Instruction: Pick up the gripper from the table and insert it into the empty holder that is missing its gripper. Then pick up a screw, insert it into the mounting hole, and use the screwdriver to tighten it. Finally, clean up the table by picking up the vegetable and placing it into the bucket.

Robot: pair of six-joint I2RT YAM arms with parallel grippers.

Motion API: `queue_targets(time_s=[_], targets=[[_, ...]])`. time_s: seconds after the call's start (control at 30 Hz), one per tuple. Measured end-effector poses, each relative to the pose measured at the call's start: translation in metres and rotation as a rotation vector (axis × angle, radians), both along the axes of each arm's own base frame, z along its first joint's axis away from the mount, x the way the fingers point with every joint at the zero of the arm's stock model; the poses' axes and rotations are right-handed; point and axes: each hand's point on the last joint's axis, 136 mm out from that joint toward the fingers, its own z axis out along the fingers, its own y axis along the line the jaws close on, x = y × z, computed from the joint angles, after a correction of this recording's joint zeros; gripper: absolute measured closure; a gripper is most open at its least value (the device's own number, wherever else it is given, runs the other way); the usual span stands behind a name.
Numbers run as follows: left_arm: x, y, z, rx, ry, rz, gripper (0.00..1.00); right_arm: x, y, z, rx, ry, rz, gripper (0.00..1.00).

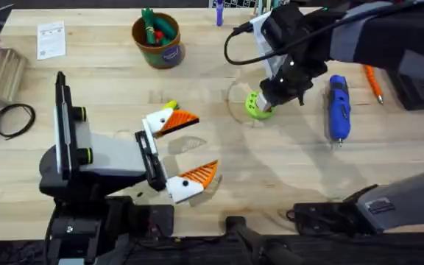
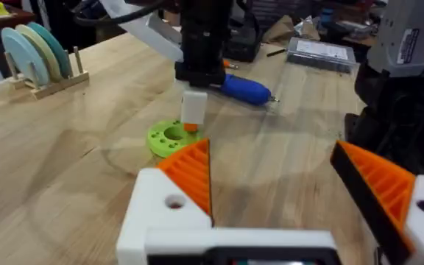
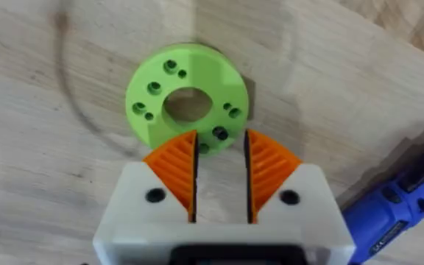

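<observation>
We see one bucket point(image 1: 158, 40) at the far left-centre, holding green and red toy vegetables. Our left gripper point(image 1: 190, 147) stands wide apart, the corn point(image 1: 171, 106) just beside it. Our right gripper point(image 3: 221, 156), narrowly parted, hangs over one green disc point(image 3: 186, 97). One screwdriver point(image 1: 338, 107) lies on the right.

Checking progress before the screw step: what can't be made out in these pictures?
1. Vegetable: overhead, mostly hidden behind a finger of the left gripper.
2. Screwdriver: right wrist view, cut off by the edge.
3. Green disc: overhead, partly covered by the right gripper.
</observation>
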Motion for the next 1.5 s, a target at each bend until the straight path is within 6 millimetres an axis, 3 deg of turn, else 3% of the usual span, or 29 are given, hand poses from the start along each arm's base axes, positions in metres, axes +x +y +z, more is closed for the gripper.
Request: queue_targets(time_s=[0.27,1.5], targets=[[0.0000,0.0000,0.0000,0.000,0.000,0.000,0.015,0.0039,0.0013,0.0002,0.010,-0.013,-0.005,0.744],[0.0000,0.0000,0.0000,0.000,0.000,0.000,0.015,0.0067,0.0026,0.0006,0.017,-0.025,-0.011,0.766]])
